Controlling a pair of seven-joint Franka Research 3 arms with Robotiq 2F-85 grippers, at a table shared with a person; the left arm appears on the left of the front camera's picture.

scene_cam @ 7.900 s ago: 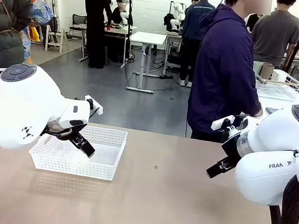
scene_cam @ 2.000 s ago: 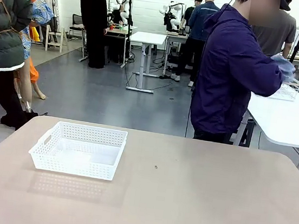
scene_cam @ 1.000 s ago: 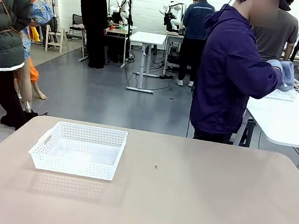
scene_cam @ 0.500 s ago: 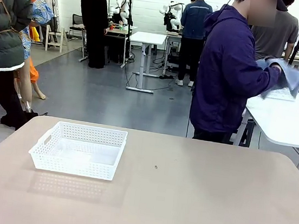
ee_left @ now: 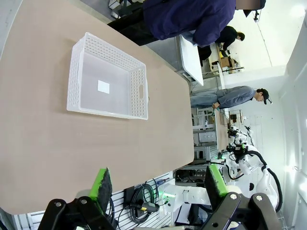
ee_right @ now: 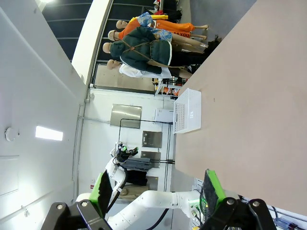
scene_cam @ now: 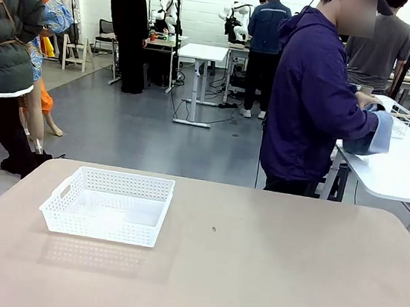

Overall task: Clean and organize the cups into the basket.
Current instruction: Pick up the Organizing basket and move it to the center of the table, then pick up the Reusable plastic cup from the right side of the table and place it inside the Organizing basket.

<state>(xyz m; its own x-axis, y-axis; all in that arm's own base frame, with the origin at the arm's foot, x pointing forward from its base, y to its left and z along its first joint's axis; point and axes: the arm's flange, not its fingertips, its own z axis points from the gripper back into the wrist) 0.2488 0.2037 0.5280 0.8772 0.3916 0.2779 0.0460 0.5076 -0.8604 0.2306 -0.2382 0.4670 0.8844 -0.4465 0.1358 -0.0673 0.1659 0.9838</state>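
Basket (scene_cam: pixel 106 205) empty on tabletop (scene_cam: pixel 264 281); left fingers (ee_left: pixel 101 183) and right fingers (ee_right: pixel 211 188) spread, holding nothing; best kept clear until cups arrive.

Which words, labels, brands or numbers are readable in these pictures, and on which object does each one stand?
No text can be read.
The white sticker on the floor of the basket is too small to show any print.

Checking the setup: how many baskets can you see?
2: a shallow white plastic mesh basket left on the tan table, a wire-frame basket on the far white table.
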